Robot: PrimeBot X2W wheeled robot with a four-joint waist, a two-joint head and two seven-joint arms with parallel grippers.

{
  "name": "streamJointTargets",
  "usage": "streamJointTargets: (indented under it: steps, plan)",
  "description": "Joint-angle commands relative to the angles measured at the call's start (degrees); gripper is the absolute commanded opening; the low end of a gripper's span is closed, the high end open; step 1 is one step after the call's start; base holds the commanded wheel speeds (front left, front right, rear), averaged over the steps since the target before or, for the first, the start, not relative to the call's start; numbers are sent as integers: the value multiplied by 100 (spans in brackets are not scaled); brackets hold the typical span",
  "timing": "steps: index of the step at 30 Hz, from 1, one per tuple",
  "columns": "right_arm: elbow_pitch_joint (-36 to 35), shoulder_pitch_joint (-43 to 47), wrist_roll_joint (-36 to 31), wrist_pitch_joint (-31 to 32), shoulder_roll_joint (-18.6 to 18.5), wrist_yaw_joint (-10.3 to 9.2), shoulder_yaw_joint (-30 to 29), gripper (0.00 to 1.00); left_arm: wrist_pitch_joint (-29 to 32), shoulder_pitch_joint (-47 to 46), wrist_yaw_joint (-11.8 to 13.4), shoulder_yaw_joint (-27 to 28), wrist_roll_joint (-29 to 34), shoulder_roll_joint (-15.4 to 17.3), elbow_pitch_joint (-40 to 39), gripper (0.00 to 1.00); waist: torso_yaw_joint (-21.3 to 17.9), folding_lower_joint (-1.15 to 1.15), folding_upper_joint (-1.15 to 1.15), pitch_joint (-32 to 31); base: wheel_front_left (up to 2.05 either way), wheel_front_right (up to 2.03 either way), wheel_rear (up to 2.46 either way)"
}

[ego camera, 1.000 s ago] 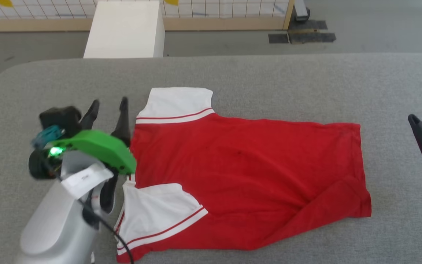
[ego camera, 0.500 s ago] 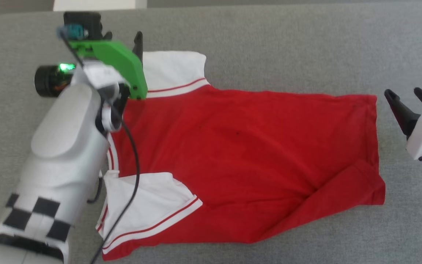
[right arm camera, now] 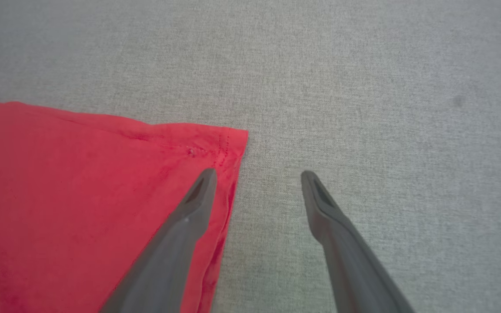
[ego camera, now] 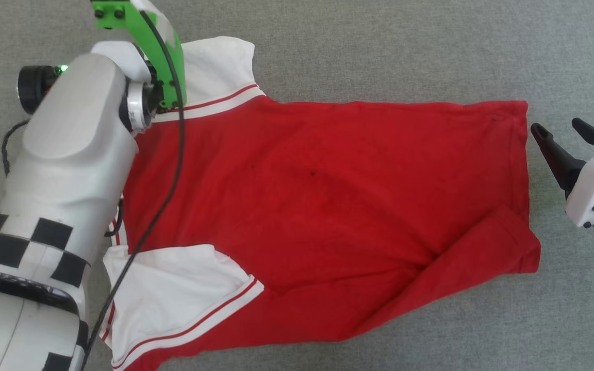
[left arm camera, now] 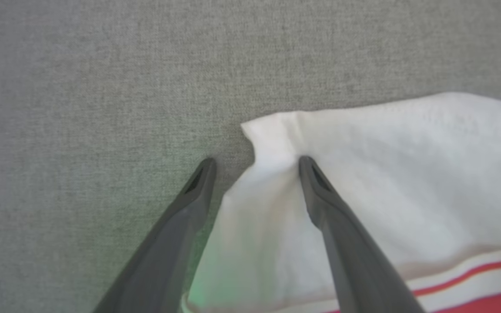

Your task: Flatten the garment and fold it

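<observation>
The red jersey [ego camera: 328,206] lies spread on the grey fabric surface [ego camera: 379,51], with one hem corner folded over. The left gripper [left arm camera: 255,163], fingers wide apart and holding nothing, straddles the corner of the far white sleeve [left arm camera: 385,182]. The right gripper [right arm camera: 257,176], equally wide and empty, straddles the hem's edge near its far corner.

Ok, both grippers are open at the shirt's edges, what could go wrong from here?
1. The left gripper straddles the puckered edge of the white sleeve; closing may bunch it or catch one layer.
2. The right gripper has one finger over the hem corner, one over the grey surface; a thin pinch could slip.
3. The folded-over flap may get creased in.
</observation>
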Motion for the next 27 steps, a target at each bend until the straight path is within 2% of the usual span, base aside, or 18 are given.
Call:
streamJointTargets:
  steps: [1, 2, 3, 4, 11, 18, 21, 27]
  plan:
    - [-49, 38, 47, -51, -18, -9, 11, 100, 194, 279, -20, -44, -75, -77, 134, 100, -34, -1, 0, 45, 0, 0, 0]
    - [-66, 37, 47, -60, -23, -9, 15, 100, 274, 316, -48, -42, -118, -82, 119, 90, -29, -1, 0, 42, 0, 0, 0]
    - [-82, 39, 45, -67, -30, -9, 16, 100, 229, 353, -55, 18, -188, -87, 47, 11, -11, -1, 0, 29, 0, 0, 0]
    - [-95, 43, 40, -70, -37, -9, 23, 100, 171, 387, -65, 49, -221, -82, -9, 0, 2, -1, 0, 15, 0, 0, 0]
    - [-124, 120, -9, 96, -104, -9, 20, 100, -470, 621, -250, 472, -626, -56, -651, 0, 198, -1, 0, -323, 0, 0, 0]
    - [32, -244, -233, 750, -395, -9, 303, 100, -1017, 994, -407, 796, -927, 3, -1647, 0, 398, -1, 0, -651, 0, 0, 0]
    - [254, -540, -384, 992, -496, -9, 512, 100, -1084, 1191, -393, 823, -961, 55, -2162, 0, 492, -1, 0, -633, 0, 0, 0]
    - [963, -1023, -708, 1365, -657, -9, 933, 100, -1003, 1525, -200, 801, -952, 148, -3156, 0, 712, -1, 0, -399, 0, 0, 0]
